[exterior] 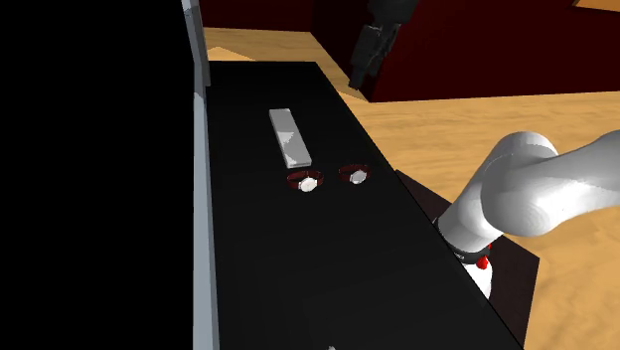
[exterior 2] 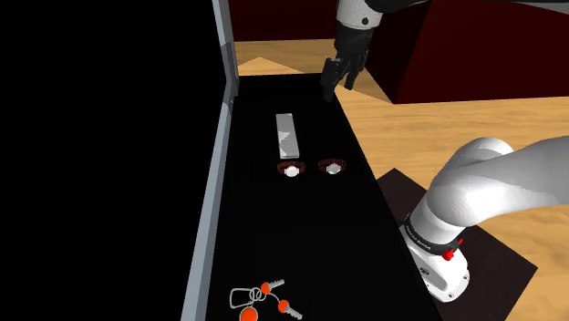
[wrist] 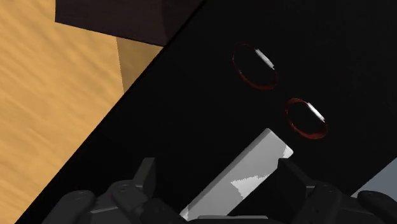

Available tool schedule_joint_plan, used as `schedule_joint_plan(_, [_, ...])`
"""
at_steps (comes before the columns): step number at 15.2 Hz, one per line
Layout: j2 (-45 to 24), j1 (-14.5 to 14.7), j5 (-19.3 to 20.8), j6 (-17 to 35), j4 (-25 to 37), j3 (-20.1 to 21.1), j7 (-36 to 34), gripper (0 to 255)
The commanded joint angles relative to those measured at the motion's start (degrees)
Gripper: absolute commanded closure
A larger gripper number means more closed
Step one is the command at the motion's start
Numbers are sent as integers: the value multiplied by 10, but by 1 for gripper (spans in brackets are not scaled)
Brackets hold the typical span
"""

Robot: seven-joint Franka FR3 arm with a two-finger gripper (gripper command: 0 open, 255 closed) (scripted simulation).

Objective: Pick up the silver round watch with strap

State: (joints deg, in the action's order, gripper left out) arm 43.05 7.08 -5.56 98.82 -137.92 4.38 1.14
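Two round silver-faced watches with dark red straps lie side by side on the black tabletop (exterior: 258,259). One watch (exterior: 306,183) (exterior 2: 291,170) (wrist: 306,118) sits just past the end of a flat grey bar (exterior: 290,137) (exterior 2: 287,134) (wrist: 245,181). The other watch (exterior: 355,175) (exterior 2: 333,166) (wrist: 254,65) lies nearer the table's floor-side edge. My black gripper (exterior: 363,60) (exterior 2: 336,77) (wrist: 216,184) hangs high over the far end of the table, well apart from both watches. Its fingers stand apart, open, with nothing between them.
A grey wall edge (exterior: 204,199) borders the table on the shoulder view's left, with a black area beyond. A key bunch with red tags (exterior 2: 263,299) lies at the table's near end. Dark red furniture (exterior: 467,50) stands behind, on a wooden floor (exterior: 447,129).
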Motion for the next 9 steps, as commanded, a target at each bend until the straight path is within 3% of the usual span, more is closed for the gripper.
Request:
schedule_joint_plan(1, [-12, 19, -4, 26, -9, 18, 12, 0])
schedule_joint_plan(9, [-76, 90, -11, 124, -31, 96, 53, 0])
